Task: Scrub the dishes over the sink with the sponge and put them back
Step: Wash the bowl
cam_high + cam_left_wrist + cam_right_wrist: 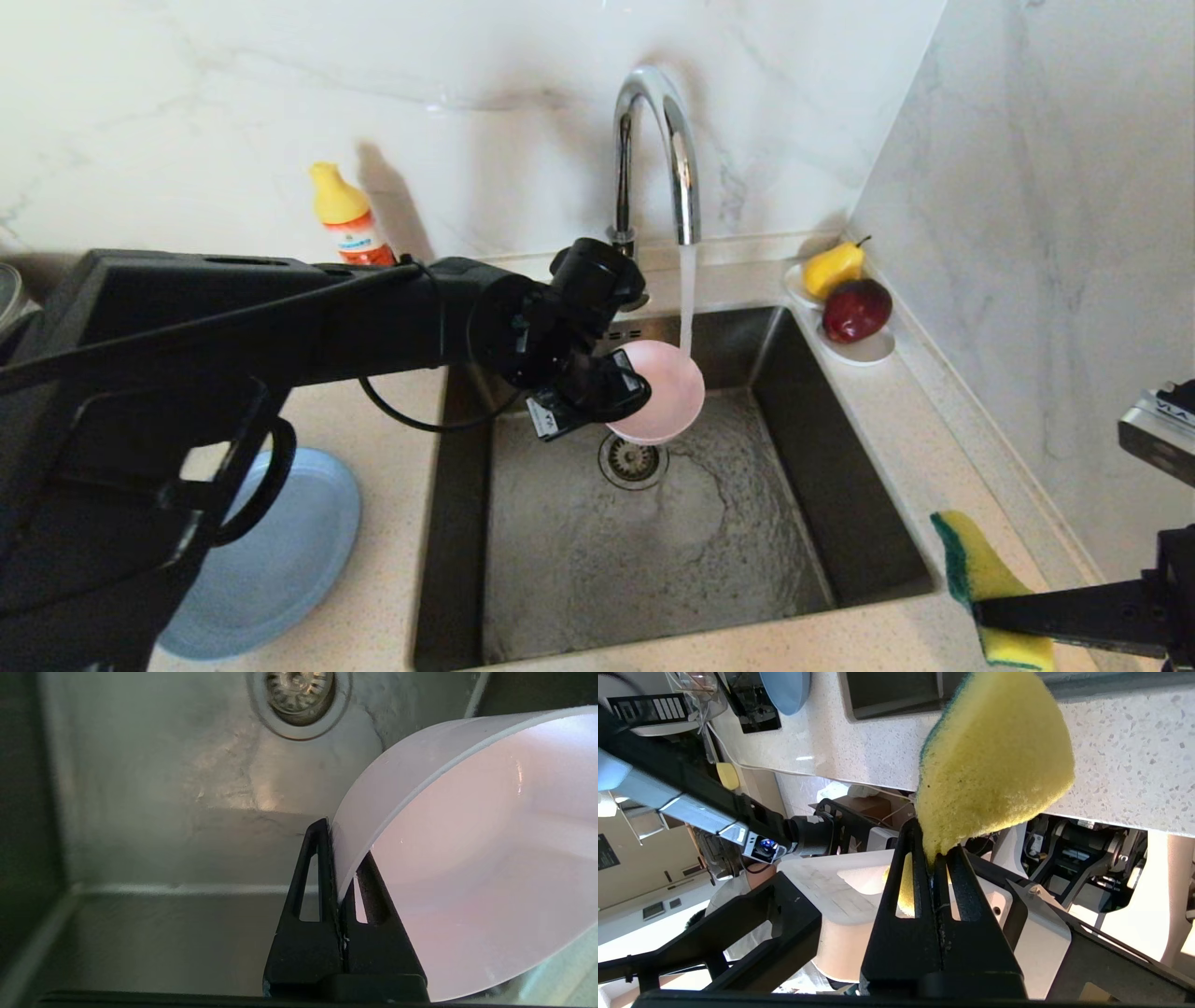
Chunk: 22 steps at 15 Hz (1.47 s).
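Observation:
My left gripper [627, 381] is shut on the rim of the pale pink bowl [661, 392], holding it tilted over the sink [653, 523] near the drain. Water runs from the chrome tap [658, 140] onto the bowl's upper edge. In the left wrist view the two fingers [322, 858] pinch the bowl [476, 858] wall. My right gripper [980, 611] is shut on the yellow sponge [980, 579] with its green face, at the sink's near right corner over the counter; the right wrist view shows the sponge [994, 765] squeezed at its tip. The blue-grey plate [289, 541] lies on the counter to the left.
A yellow-capped soap bottle [347, 217] stands at the back wall left of the tap. A white dish with a pear [834, 266] and an apple [856, 310] sits at the sink's back right corner. The marble wall closes the right side.

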Motion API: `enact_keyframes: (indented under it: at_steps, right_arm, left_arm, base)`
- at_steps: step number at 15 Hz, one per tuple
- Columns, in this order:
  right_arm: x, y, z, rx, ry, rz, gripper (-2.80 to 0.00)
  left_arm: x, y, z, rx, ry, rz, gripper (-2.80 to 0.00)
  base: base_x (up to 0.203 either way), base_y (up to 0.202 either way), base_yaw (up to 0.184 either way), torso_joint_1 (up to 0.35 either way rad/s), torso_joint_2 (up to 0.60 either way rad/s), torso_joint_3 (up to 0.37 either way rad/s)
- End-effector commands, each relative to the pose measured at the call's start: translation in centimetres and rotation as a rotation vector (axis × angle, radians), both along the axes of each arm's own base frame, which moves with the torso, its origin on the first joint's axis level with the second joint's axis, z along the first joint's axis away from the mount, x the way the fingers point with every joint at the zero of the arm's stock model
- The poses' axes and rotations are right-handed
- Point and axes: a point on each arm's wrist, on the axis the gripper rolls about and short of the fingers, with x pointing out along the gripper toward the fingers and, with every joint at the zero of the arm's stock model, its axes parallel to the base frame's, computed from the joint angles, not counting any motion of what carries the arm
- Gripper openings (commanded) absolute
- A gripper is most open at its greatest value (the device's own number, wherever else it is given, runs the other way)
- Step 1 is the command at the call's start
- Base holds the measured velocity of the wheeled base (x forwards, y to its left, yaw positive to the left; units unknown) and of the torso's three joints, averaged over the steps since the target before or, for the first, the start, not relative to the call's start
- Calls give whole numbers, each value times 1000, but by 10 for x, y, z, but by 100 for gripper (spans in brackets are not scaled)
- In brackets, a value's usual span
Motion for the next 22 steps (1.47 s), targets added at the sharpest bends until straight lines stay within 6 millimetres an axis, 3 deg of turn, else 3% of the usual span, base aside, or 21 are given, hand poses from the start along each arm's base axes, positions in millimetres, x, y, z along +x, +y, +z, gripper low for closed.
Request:
enact_keyframes:
  at_steps: [1,15,18,22]
  right_arm:
    - [-1,0,1,5,0,0,-280]
    - [0,0,3,6,-7,1,-280]
    - [-1,0,3,6,-7,1,-280]
    - [2,0,8,8,-23,-3,-280]
  left_arm:
    - [4,-13,-14,-2,2,-15,-280]
    - [3,-17,-21,-6,23,-11,-280]
    - [0,-14,-11,-10,3,-10,-280]
    - [-14,5,28,33,-128,87,-280]
  base:
    - [0,0,0,0,0,0]
    - [0,0,0,0,0,0]
    - [0,0,0,0,0,0]
    - [0,0,0,0,0,0]
